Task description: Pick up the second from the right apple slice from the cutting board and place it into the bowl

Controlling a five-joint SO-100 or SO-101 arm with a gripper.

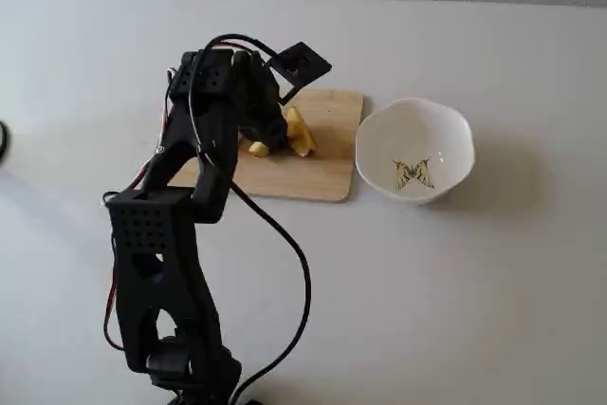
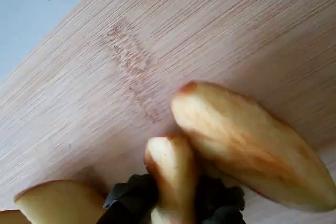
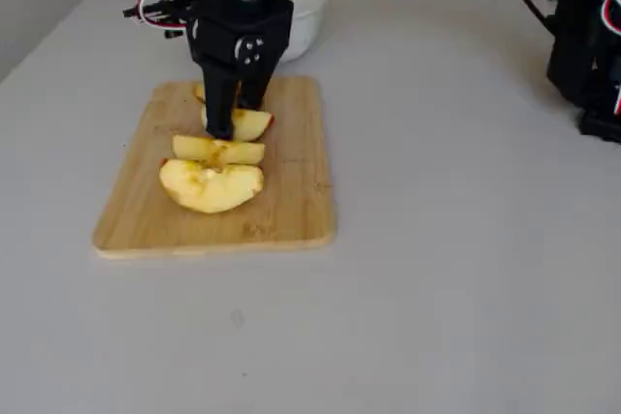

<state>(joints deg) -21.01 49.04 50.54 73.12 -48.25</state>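
Note:
The cutting board (image 1: pixel 322 173) lies mid-table, and it also shows in another fixed view (image 3: pixel 291 201). Several yellow apple wedges lie on it. My gripper (image 3: pixel 233 123) stands straight down on the board, also seen from above in a fixed view (image 1: pixel 266 139). In the wrist view its black fingers (image 2: pixel 126 200) are closed on either side of the apple slice (image 2: pixel 170 171), a narrow wedge with a reddish edge that still rests at board level. That slice also shows in a fixed view (image 3: pixel 254 125). The white bowl (image 1: pixel 446 125) with the butterfly drawing stands just right of the board, empty.
A larger wedge (image 2: pixel 247 140) lies touching the gripped slice on its right in the wrist view, and another wedge (image 2: pixel 58 203) lies at the lower left. Two more wedges (image 3: pixel 213 186) lie in front of the gripper. Another black arm (image 3: pixel 587 36) stands at the right edge.

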